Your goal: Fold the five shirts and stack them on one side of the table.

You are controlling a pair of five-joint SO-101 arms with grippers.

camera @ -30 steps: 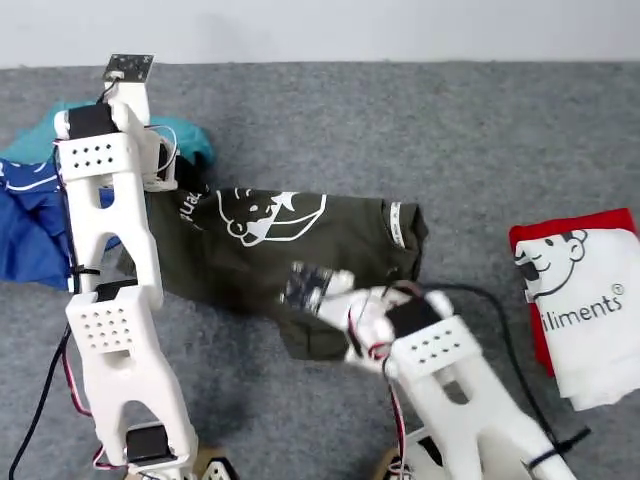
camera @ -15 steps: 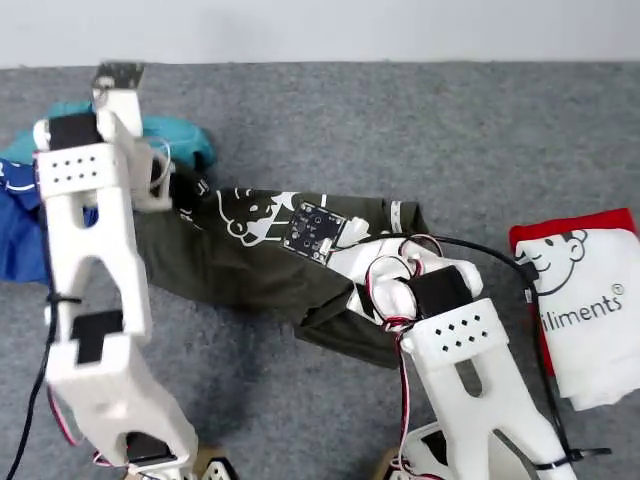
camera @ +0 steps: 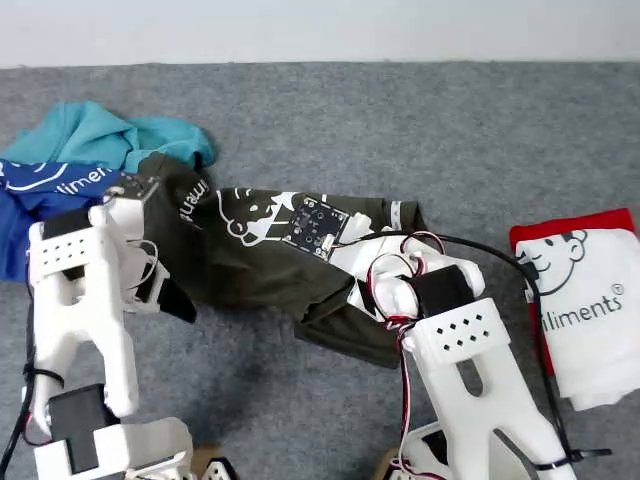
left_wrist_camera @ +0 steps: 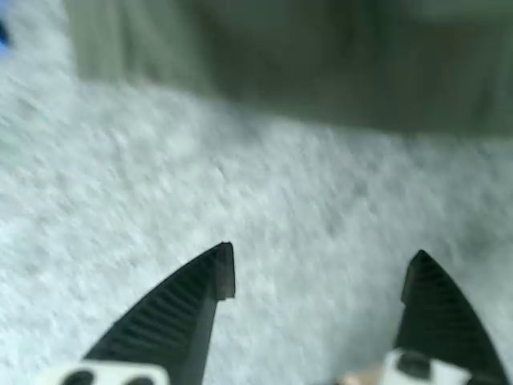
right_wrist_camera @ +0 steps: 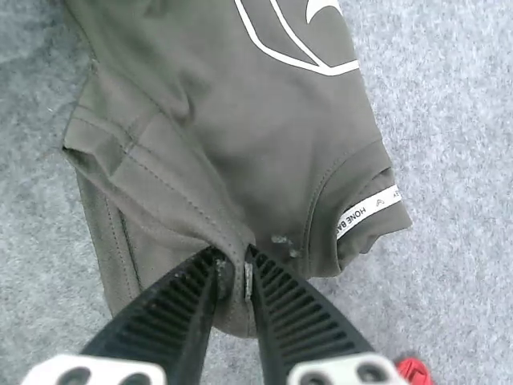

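Two grippers tend one olive shirt: the right gripper is clenched on a doubled hem between its fingertips, likely to draw that flap over as a fold; the left gripper, spread wide, hovers over bare table just short of that shirt's edge, seemingly readied for a second corner.

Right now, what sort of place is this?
Probably a robot test bench, not a home: a grey felt-covered table, a bare white wall behind, an olive shirt and a folded stack.
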